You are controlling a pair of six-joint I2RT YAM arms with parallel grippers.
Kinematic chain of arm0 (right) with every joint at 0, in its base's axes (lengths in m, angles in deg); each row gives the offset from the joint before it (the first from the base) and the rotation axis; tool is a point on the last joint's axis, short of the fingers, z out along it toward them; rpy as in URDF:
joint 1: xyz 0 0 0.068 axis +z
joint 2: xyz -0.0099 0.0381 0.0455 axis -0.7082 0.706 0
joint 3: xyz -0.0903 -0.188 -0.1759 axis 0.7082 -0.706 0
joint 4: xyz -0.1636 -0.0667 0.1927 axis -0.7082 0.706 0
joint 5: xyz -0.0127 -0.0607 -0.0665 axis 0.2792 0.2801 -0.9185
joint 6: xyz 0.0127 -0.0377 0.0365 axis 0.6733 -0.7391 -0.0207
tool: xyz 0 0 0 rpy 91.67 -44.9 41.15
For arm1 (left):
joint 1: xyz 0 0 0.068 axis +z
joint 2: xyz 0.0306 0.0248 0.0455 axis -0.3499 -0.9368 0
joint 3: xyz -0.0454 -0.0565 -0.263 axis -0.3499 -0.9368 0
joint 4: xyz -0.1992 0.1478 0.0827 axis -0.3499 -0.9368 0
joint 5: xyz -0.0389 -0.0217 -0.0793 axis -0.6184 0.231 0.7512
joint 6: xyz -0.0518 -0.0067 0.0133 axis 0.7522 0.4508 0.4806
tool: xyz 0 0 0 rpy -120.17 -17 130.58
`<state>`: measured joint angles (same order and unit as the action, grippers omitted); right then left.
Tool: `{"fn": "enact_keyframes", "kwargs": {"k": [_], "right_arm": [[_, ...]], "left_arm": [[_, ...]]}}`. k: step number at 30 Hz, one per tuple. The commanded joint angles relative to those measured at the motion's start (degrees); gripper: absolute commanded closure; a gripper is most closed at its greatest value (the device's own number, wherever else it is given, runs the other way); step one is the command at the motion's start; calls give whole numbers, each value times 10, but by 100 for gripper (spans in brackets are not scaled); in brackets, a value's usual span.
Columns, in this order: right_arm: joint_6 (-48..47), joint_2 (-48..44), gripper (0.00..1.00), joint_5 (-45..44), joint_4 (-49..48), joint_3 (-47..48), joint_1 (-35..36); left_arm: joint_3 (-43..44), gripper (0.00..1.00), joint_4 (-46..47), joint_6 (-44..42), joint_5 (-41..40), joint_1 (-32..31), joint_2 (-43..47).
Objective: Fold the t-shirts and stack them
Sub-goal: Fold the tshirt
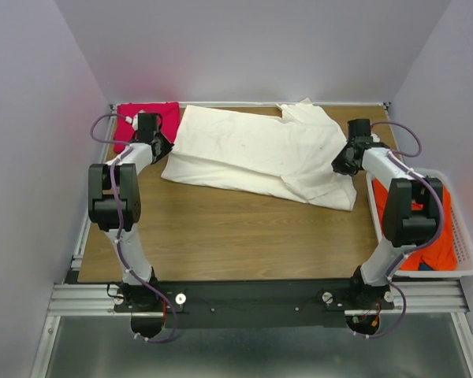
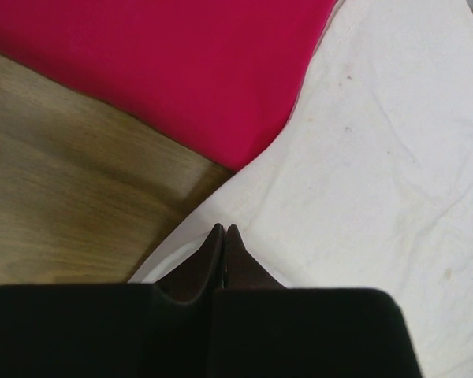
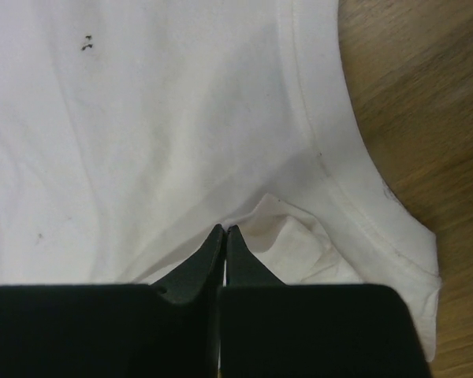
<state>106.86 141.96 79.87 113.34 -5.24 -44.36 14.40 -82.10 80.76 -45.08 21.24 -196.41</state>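
**Both grippers closed at opposite ends of the cream shirt**

The cream-white shirt (image 1: pixel 260 153) lies spread over the far half of the table (image 1: pixel 236 236), its long axis running left to right. The left gripper (image 1: pixel 165 150) sits at the shirt's left edge, just beside the magenta-pink shirt (image 1: pixel 134 114) in the far-left corner. The right gripper (image 1: pixel 340 165) sits at the right edge. In both wrist views the fingertips meet over the hem, apparently pinching cloth. Each arm is at its own end, so a fold would likely run across the width. The orange-red shirt (image 1: pixel 437 244) waits in the basket (image 1: pixel 467 236).

Wood-grain table (image 1: pixel 221 236), white plastic basket (image 1: pixel 467 244) at its right edge, metal rail (image 1: pixel 79 293) along near edge
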Motion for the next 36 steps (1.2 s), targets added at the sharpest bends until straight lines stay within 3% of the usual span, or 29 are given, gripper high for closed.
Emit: {"fn": "enact_keyframes", "kwargs": {"k": [1,3,4,5,7,8,12,19,22,28,36], "right_arm": [[-20,37,91,23,-13,29,-5],[-31,45,78,36,-12,47,-5],[-36,47,56,41,-11,56,-5],[-40,43,42,41,-11,56,-5],[-46,30,14,38,-12,51,-5],[-52,13,10,34,-12,48,-6],[-49,-38,8,20,-13,10,13],[-25,-60,13,-35,-17,-22,158],[-18,-43,16,-45,-30,-16,214],[-20,12,20,-51,-33,15,276],[-23,42,21,-59,-43,15,293]], "left_arm": [[18,99,7,-14,8,6,-17],[17,77,11,-17,9,7,-12],[13,57,17,-18,11,9,-6],[10,45,26,-21,10,10,11],[-2,34,31,-30,-5,12,34],[-9,34,30,-31,-11,12,59],[-78,34,31,4,-36,7,125],[-236,36,25,91,-128,-46,186],[-268,36,39,108,-125,-47,185],[-272,37,49,128,-131,-50,162],[-273,39,76,138,-123,-50,146]]}}
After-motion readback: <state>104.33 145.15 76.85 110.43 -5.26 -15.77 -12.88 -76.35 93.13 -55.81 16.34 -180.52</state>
